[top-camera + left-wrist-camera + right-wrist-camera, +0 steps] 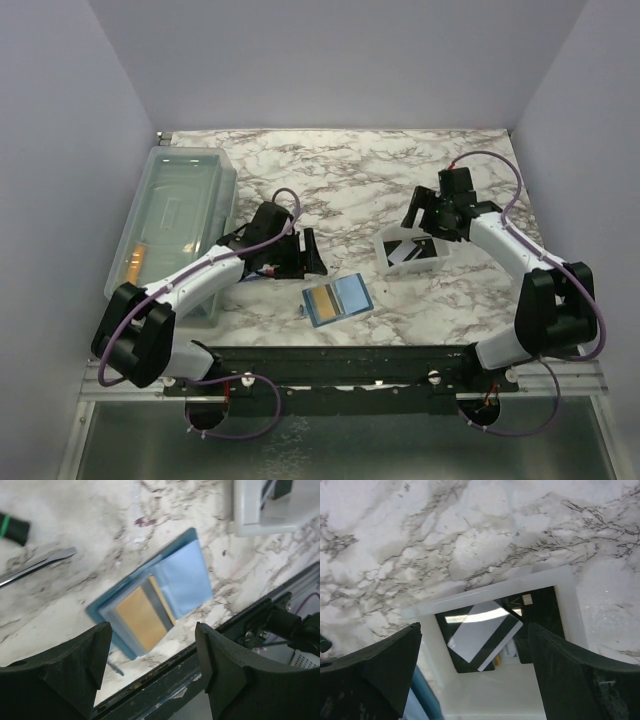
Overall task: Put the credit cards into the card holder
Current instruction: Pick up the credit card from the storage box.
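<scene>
Card holder (350, 296) open, long axis left-right.

The wallet (172, 580) lies unfolded on the marble table (75, 510), with an orange card (142, 617) on its lower-left half. The left gripper (151, 632) hangs above it, fingers spread wide and holding nothing. A white tray (245, 510) corner shows at the upper right and a screwdriver (40, 562) at the left.
</scene>
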Controlling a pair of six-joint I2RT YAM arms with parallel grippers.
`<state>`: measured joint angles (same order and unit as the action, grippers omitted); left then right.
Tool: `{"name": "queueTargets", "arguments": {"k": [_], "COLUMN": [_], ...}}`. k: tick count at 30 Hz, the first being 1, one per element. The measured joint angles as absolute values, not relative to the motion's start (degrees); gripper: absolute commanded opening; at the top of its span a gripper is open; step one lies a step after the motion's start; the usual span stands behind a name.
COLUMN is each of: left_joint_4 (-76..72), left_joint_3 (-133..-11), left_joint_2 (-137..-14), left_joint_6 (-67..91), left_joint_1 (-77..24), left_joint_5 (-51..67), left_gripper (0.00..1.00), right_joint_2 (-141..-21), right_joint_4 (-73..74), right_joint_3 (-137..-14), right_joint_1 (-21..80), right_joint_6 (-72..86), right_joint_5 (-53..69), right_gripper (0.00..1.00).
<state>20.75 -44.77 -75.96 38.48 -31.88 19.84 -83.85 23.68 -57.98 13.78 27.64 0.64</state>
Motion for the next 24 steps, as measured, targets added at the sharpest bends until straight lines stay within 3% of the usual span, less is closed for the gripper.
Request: {"name": "queueTargets", "arguments": {"k": [9, 16, 19, 24], "left_joint_4": [12.51, 8.05, 6.98, 6.81], "left_joint_3": [-57.25, -71.72, -75.88, -79.00], "left_joint_2": [-93.58, -110.89, -116.42, -121.69], "left_joint_6": [39.90, 45.28, 47.88, 50.87], "left_joint_1": [-34.70, -38.74, -39.53, -39.57], "left_joint_5": [28.82, 31.73, 32.73, 34.48], "left_gripper": [0.71, 0.61, 0.58, 0.51], "right_joint_2": [-89.38, -93.06, -93.82, -94.74], "right_joint_4": [23.81, 20.78, 19.07, 15.79], "right_joint_3": [-55.46, -54.48, -54.02, -52.97], "right_joint_1": [8.67, 8.38, 8.23, 8.10], "right_joint_6": [24.91, 23.90, 24.01, 25.82], "right_joint_5": [7.70, 13.15, 16.19, 22.94], "right_gripper": [0.90, 0.85, 0.79, 0.60]}}
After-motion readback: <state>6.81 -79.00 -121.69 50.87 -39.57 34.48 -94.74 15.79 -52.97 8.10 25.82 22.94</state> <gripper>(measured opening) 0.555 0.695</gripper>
